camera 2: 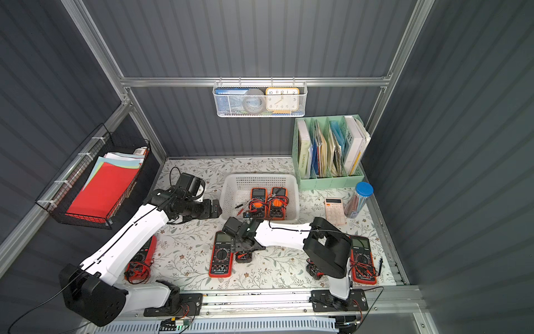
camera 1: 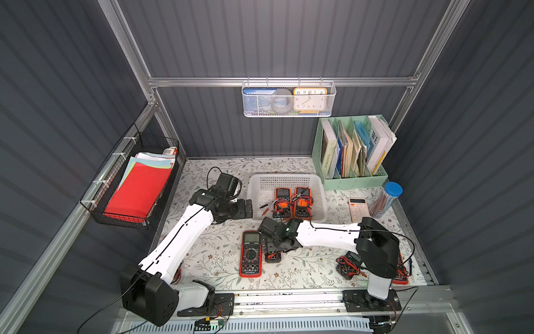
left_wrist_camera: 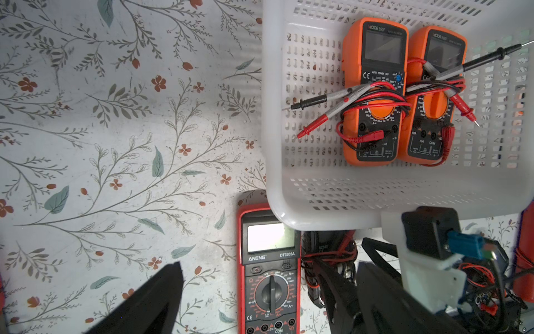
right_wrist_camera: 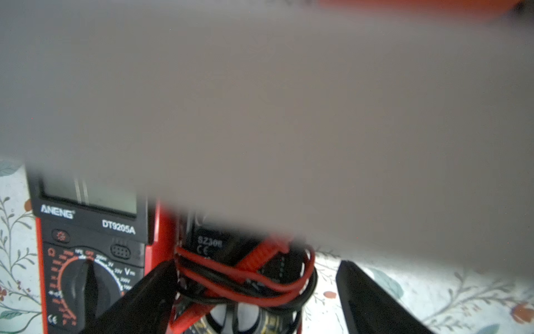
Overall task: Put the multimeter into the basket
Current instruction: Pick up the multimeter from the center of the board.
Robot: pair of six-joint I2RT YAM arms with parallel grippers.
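Right fingers spread, small black multimeter between them, beside the red multimeter; left fingers wide apart.

white basket holding two orange multimeters, right claw over small black multimeter

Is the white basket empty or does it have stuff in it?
Not empty: two orange multimeters with their wires lie inside the basket.

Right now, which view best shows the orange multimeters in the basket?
Left wrist: the orange multimeters lie close in the basket, faces and leads sharp. Both top views show them small. The right wrist view gives no clear sight of them.
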